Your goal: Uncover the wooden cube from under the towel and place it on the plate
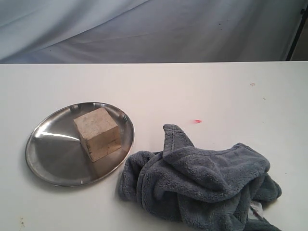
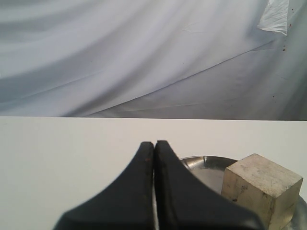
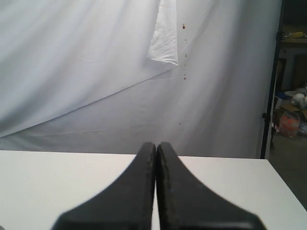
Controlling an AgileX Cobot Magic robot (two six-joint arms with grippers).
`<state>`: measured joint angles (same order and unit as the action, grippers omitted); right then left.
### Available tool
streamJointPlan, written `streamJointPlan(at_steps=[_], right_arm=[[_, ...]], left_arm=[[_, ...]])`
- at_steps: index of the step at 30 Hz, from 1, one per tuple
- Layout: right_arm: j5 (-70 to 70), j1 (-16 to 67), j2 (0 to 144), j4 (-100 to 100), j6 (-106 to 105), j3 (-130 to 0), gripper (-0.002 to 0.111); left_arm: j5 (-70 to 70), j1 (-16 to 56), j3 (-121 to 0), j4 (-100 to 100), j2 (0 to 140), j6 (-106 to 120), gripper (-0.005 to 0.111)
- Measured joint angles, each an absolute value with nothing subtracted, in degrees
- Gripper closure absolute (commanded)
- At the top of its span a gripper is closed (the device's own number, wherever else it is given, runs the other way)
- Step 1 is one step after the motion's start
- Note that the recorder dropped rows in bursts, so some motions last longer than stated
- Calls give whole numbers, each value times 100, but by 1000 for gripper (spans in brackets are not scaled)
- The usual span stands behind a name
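Note:
The wooden cube (image 1: 97,133) stands upright on the steel plate (image 1: 53,154) at the left of the exterior view, uncovered. The blue-grey towel (image 1: 202,180) lies crumpled on the table to the plate's right, its white tag (image 1: 256,208) near the front edge. Neither arm shows in the exterior view. In the left wrist view my left gripper (image 2: 154,143) is shut and holds nothing, with the cube (image 2: 261,187) and the plate's rim (image 2: 206,160) just beyond and to one side. My right gripper (image 3: 156,143) is shut and empty over bare table.
The white table (image 1: 192,91) runs back to a grey-white cloth backdrop (image 1: 144,29). A small red mark (image 1: 197,121) lies on the table behind the towel. A dark stand (image 3: 271,96) and clutter show past the table's edge in the right wrist view.

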<state>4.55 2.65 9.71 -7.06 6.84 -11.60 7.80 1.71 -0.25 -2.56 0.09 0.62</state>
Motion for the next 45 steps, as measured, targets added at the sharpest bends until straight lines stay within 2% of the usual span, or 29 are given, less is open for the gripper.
streamJointPlan(at_steps=[11,26,33,45], right_arm=[[981,265,80,-474,662,-1149,108],[1177,265,29,-284,641,-1149,108],[1698,265,29,-262,641,-1121,108],[1256,265,29,-198,655,-488,108]], left_arm=[[780,171,-25,-256,9,62,105],[780,171,-25,-256,9,62,105],[780,171,-25,-256,9,62,105],[780,171,-25,-256,9,62,105]])
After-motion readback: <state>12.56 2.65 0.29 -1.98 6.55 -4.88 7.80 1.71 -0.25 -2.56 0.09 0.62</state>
